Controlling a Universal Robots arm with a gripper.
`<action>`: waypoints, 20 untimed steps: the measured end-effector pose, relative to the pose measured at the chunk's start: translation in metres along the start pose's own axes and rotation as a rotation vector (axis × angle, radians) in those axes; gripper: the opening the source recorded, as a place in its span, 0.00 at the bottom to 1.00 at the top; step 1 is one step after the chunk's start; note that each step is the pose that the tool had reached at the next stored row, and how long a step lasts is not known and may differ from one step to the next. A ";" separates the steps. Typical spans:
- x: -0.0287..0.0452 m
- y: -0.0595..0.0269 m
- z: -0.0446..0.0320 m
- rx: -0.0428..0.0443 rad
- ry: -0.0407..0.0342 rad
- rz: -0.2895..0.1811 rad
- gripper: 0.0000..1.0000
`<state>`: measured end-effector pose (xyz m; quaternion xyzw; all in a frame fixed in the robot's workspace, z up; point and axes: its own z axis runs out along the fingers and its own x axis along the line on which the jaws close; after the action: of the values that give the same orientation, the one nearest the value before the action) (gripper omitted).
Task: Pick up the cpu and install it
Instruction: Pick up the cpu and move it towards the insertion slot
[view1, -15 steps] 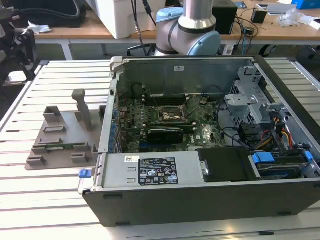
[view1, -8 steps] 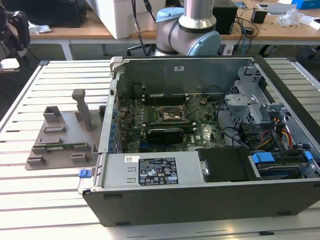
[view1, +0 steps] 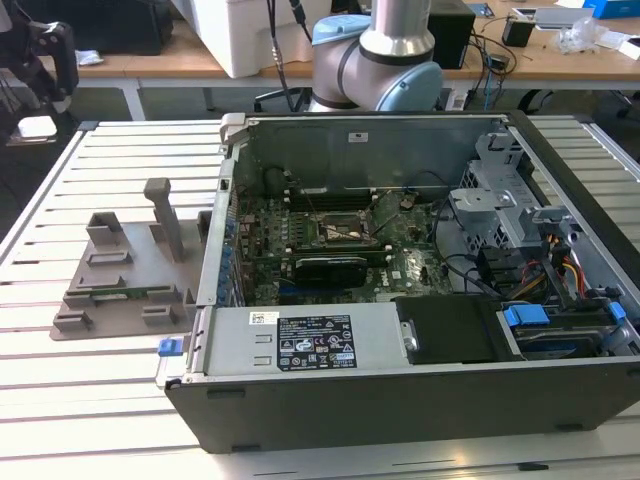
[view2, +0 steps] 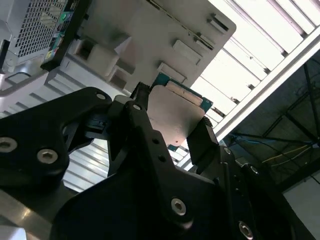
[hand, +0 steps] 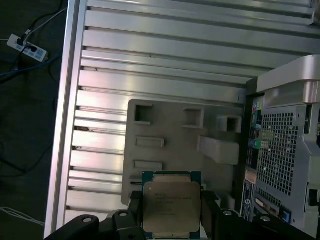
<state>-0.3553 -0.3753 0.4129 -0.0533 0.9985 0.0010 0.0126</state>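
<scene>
Pick step looks done: jaws clenched on cpu (hand: 171, 202), gripping opposite edges, over grey fixture tray (hand: 170, 125) on table (hand: 150, 60), on exterior view's left of open computer case (view1: 400, 400). Install not yet done. Socket (view1: 340, 232) well apart; seating likely needs chip level, squared.

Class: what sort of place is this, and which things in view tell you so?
Probably a robotics lab workbench for computer assembly: an open dark-grey metal computer case lies on a slatted aluminium table, a grey robot arm stands behind it, and the black gripper holds a square silver-topped cpu.
</scene>
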 end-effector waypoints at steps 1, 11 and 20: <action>-0.0131 -0.0013 0.0006 -0.0009 0.0005 0.000 0.55; -0.0795 -0.0048 0.0089 -0.0019 0.0090 0.000 0.55; -0.1402 -0.0054 0.0205 -0.0035 0.0229 0.000 0.55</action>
<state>-0.2149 -0.3656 0.3959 -0.0533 0.9986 0.0022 0.0011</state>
